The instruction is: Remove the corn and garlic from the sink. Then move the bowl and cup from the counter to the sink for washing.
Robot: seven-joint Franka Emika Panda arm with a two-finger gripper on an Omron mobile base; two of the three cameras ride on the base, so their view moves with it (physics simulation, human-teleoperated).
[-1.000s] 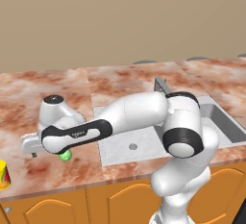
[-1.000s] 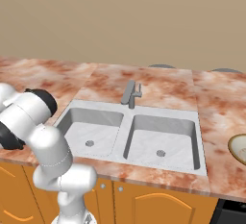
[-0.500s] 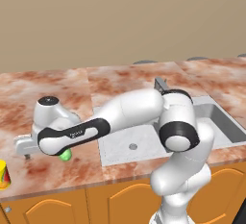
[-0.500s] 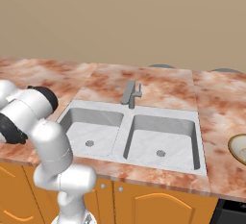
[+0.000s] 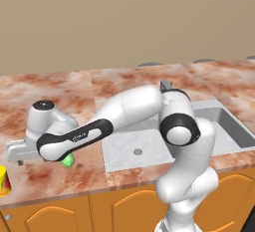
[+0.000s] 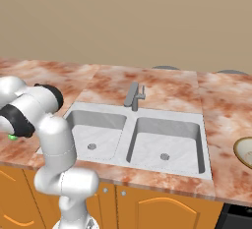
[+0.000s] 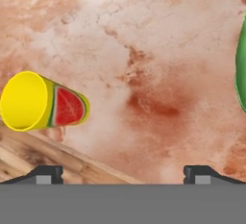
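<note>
1. The cup (image 5: 4, 181) stands at the counter's (image 5: 60, 91) front left edge.
2. The end effector (image 7: 123, 174) hovers open over bare counter.
3. The corn (image 5: 67, 160) lies beside it.
4. The sink (image 6: 162, 125) sits right; the bowl (image 6: 244, 151) sits at the far right edge.

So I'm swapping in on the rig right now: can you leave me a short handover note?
Pincer: open, holding nothing, over the counter left of the sink.
Corn: out on the counter beside the pincer.
Cup: on the counter near its front edge.
Bowl: on the counter right of the sink.
Both basins look empty; I can't see the garlic.
Left: cup and bowl into the sink.
</note>
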